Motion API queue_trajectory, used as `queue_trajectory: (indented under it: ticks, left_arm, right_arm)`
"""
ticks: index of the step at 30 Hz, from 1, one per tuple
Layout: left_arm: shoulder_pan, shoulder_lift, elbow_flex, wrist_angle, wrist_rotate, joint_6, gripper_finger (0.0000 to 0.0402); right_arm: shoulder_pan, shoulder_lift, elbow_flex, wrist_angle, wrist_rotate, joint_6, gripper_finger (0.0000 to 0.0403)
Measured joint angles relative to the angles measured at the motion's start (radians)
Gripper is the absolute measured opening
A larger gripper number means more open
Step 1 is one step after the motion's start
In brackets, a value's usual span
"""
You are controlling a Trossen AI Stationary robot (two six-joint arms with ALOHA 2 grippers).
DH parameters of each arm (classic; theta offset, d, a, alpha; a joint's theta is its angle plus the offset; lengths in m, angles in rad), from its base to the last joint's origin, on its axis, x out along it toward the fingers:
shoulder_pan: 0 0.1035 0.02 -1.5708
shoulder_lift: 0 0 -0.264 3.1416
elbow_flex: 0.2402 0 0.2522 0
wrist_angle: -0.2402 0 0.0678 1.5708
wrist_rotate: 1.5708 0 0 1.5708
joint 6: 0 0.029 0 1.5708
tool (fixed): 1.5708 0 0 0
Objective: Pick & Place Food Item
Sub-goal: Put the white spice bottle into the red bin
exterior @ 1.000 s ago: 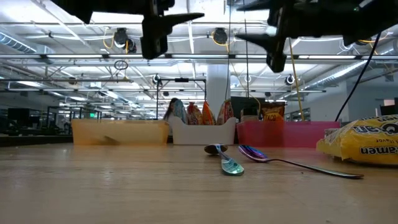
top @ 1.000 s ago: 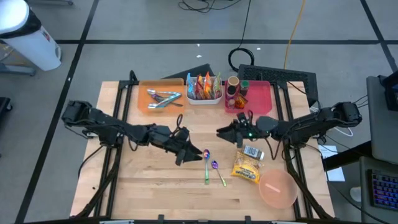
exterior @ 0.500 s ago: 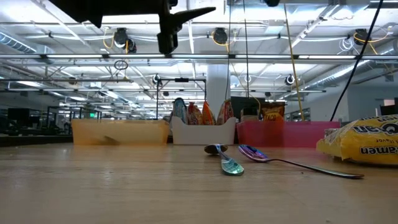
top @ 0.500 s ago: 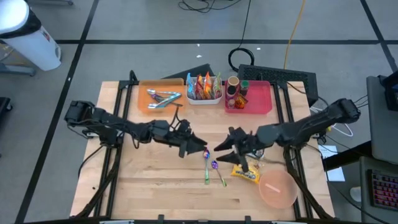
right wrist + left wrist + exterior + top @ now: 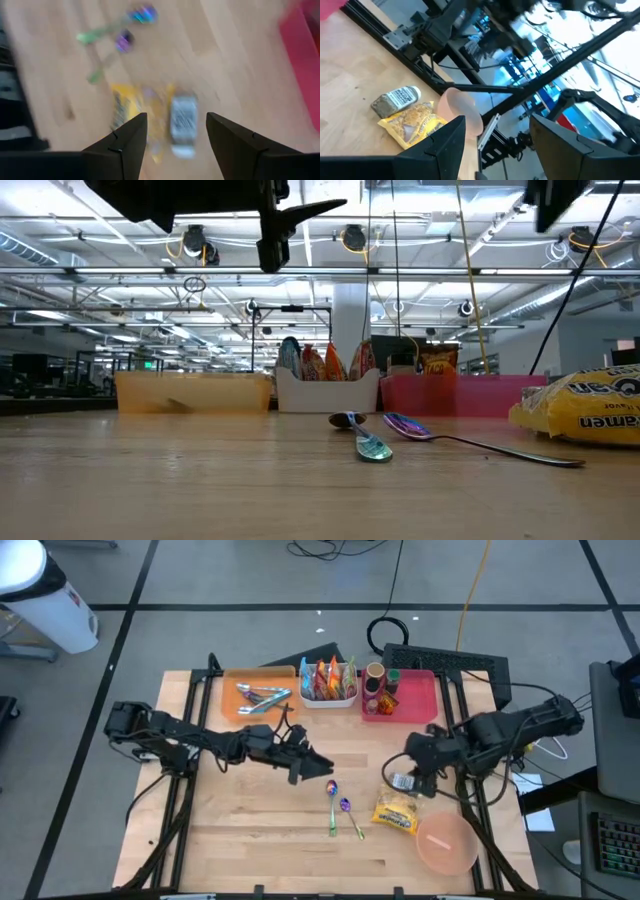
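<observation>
Yellow ramen packet lying flat on the wooden table, pink bowl just beside it, two spoons near it, right gripper hovering above the packet's far end, fingers spread and empty, left gripper beyond the spoons, fingers spread and empty

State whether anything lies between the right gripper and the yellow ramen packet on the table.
A small seasoning bottle does. The right gripper hangs open above the table, just beyond the yellow ramen packet. Only the small seasoning bottle lies beside the ramen, under the fingers; the wrist view shows both unobstructed.
</observation>
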Motion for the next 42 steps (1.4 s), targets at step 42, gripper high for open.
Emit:
queue_trajectory:
  ticks: [42]
  left_arm:
    - [0.118,-0.036,0.000,-0.006,0.202,0.036,0.0230]
  right_arm:
    - [0.102,-0.052,-0.712,0.473,-0.079,0.313,0.0196]
